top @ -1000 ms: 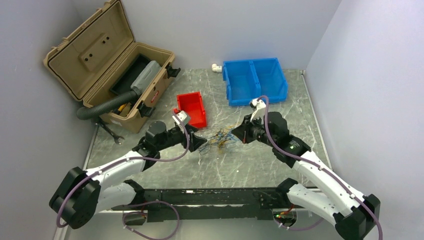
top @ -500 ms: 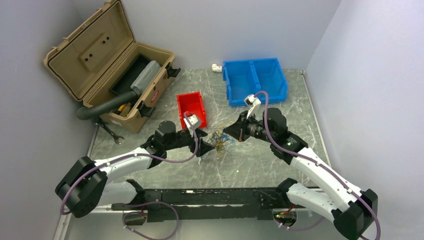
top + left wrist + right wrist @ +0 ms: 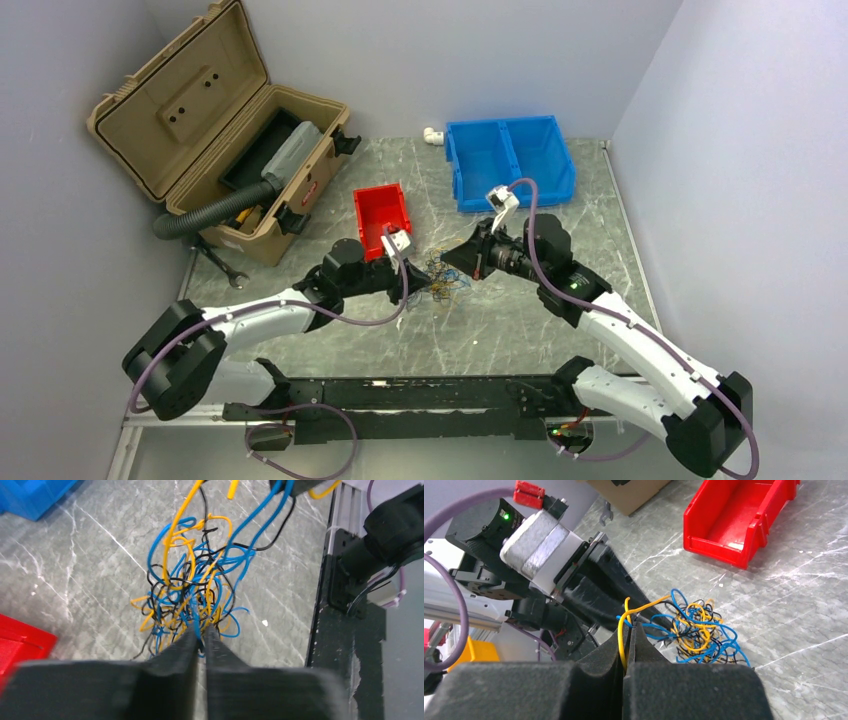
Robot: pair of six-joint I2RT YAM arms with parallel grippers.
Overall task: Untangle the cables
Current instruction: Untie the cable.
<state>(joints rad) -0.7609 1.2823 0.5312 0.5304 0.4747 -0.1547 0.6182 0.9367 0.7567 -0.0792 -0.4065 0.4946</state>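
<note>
I judge the task to be in its early part. The cables [image 3: 195,580] are not yet separated. Blue, yellow-orange and black strands make one dense knot on the counter [image 3: 75,580], and in no view does a strand lie apart from the others. Only the grasping seems done. The pulling apart of the knot and the laying out of single strands are left.

The left end effector [image 3: 200,632] has its fingers almost together, with only a narrow slit between them. A blue strand runs into this slit, so it looks clamped on the near edge of the knot. The main body of the knot lies just in front of its tips, touching them. Some long blue and yellow loops go from there toward the other arm.

The right end effector [image 3: 628,630] is pressed together on a yellow strand, which passes between the pads and curves over the tips. Whether a blue strand is caught there too, I cannot tell. The knot lies just beyond its tips, lower, on the counter. The red bin [image 3: 734,520] is further ahead, well apart from the knot. In the view from above, the two end effectors face each other with the cables between them.
</note>
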